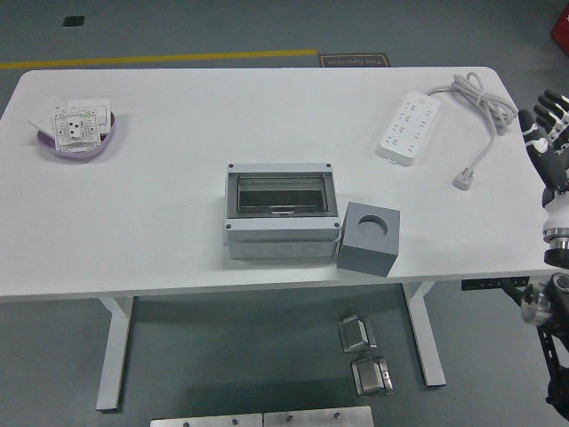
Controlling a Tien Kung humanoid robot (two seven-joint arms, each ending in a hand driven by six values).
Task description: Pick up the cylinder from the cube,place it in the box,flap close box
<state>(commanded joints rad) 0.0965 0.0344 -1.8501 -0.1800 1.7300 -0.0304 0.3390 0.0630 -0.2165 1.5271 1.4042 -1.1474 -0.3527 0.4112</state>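
Nothing is sitting in the round hole on top of the grey cube, which is resting at about five o'clock from the table's centre — just beside the box, touching its lower right corner. Box is lying with its flap closed. Right hand is hovering at three o'clock, off the table's right edge, fingers spread and holding nothing. Power strip is lying at two o'clock.
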